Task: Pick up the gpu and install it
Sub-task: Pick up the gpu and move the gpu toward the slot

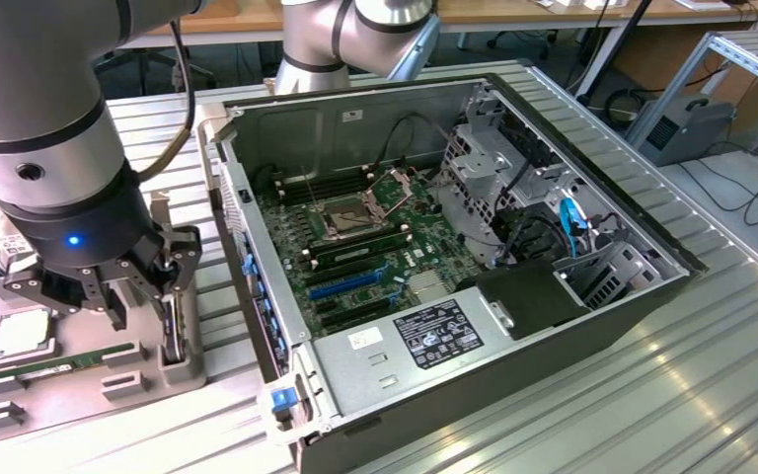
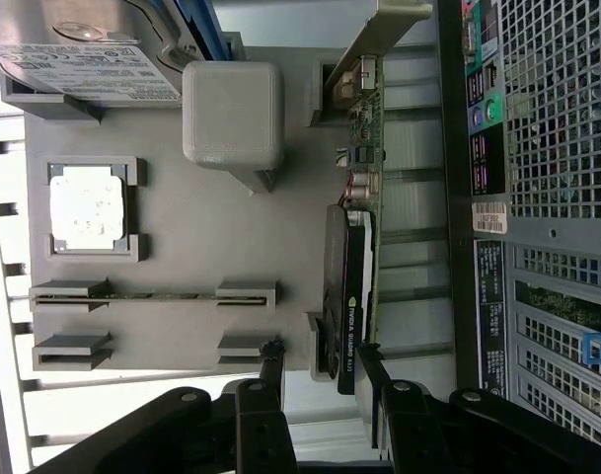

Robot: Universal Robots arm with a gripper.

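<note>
I'm hovering my gripper (image 2: 318, 354) part open, gripping nothing, over the gpu (image 2: 345, 286), which is standing on edge in the grey fixture tray (image 2: 201, 227), presumably so fingers can straddle it.

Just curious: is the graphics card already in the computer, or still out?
Out: the gpu stands on edge in the grey tray beside the case.

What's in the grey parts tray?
The tray holds the gpu on edge, a CPU, a memory stick and a hard drive. The end effector covers one tray end.
</note>
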